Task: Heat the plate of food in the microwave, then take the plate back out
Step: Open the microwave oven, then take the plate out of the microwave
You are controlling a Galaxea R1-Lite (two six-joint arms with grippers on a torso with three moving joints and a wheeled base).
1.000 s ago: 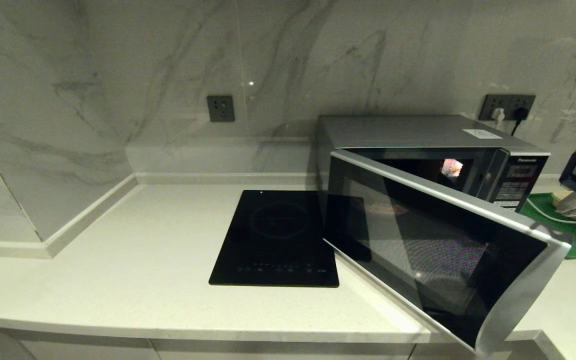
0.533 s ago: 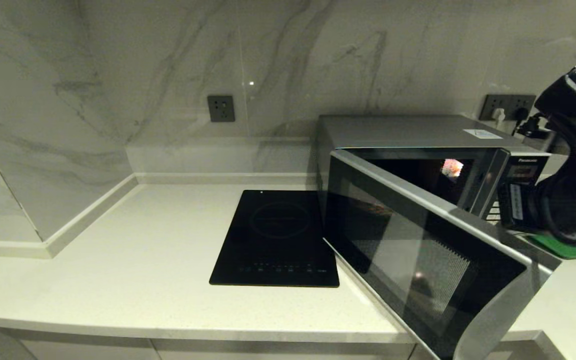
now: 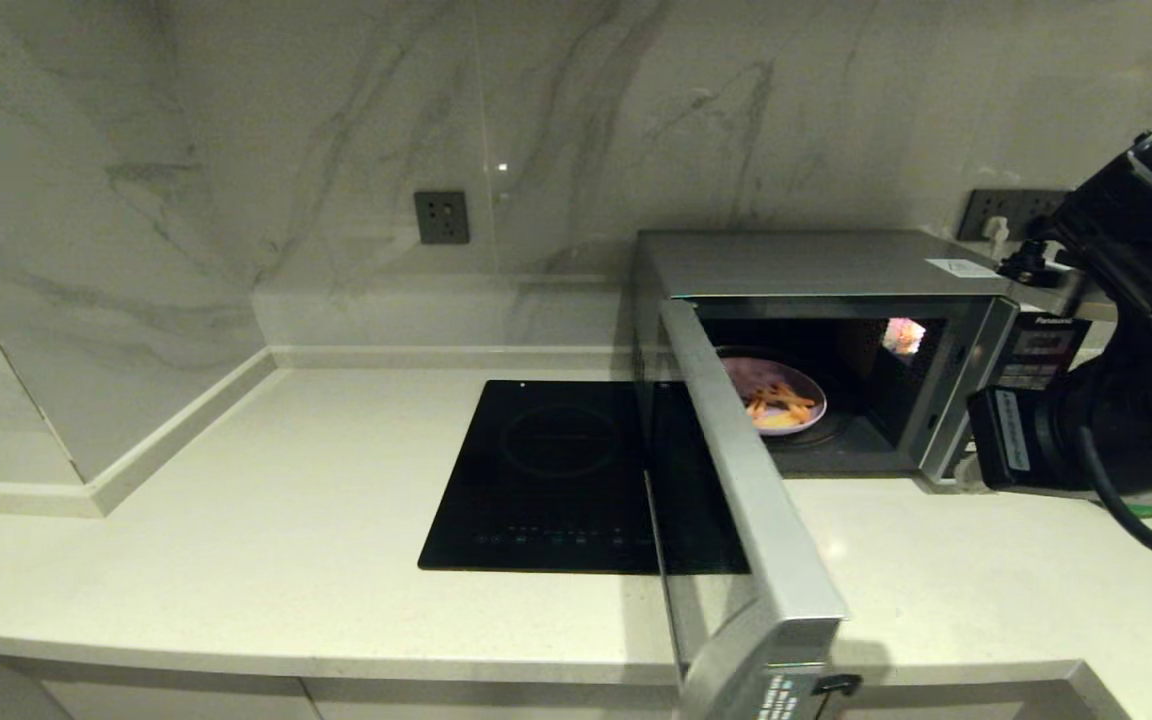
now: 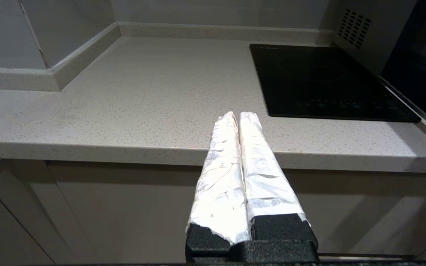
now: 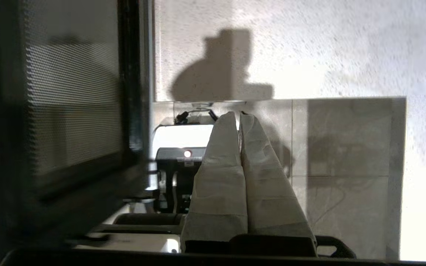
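The silver microwave stands at the back right of the counter, its dark glass door swung wide open towards me. Inside the lit cavity rests the lavender plate of food, a few orange fries on it. My right arm hangs in front of the keypad, to the right of the opening. In the right wrist view the right gripper is shut and empty, the door beside it. My left gripper is shut, parked low before the counter's front edge.
A flat black induction cooktop lies left of the microwave, partly behind the open door. The pale counter stretches left to a marble wall with a power socket. The door's free end overhangs the counter's front edge.
The microwave door has swung from half open to wide open, baring the plate inside. My right arm has come in from the right and shifted slightly left.
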